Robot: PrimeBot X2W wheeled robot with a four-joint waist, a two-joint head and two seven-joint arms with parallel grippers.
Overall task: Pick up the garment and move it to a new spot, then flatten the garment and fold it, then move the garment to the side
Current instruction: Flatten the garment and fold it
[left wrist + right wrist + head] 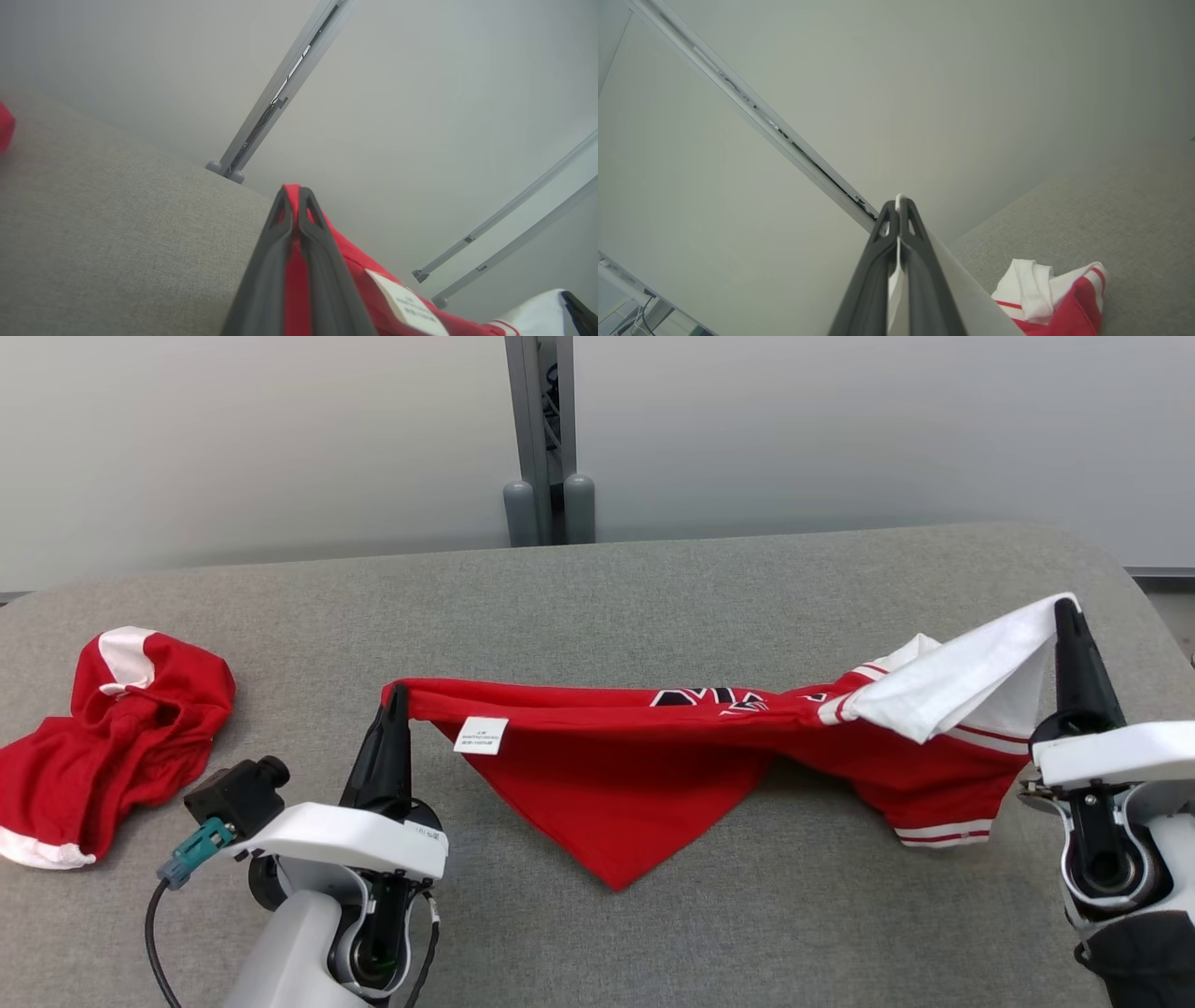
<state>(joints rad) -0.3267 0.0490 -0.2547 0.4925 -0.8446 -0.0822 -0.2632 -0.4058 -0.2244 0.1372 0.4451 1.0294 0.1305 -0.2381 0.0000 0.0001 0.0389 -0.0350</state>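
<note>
A red garment (pixel 616 756) with white sleeves and striped trim hangs stretched between my two grippers above the grey table (pixel 597 588), its middle drooping to a point that touches the surface. My left gripper (pixel 397 695) is shut on the red hem corner beside a white care label (pixel 481 735). In the left wrist view red cloth (pixel 348 261) shows pinched between the left gripper (pixel 295 190). My right gripper (pixel 1064 609) is shut on the white sleeve (pixel 962 686), held higher. The right wrist view has white fabric (pixel 893 280) clamped in the right gripper (pixel 900 201).
A second red and white garment (pixel 103 737) lies crumpled at the table's left edge. A grey post (pixel 546 439) stands behind the table's far edge against a pale wall. Bare table surface stretches behind and in front of the held garment.
</note>
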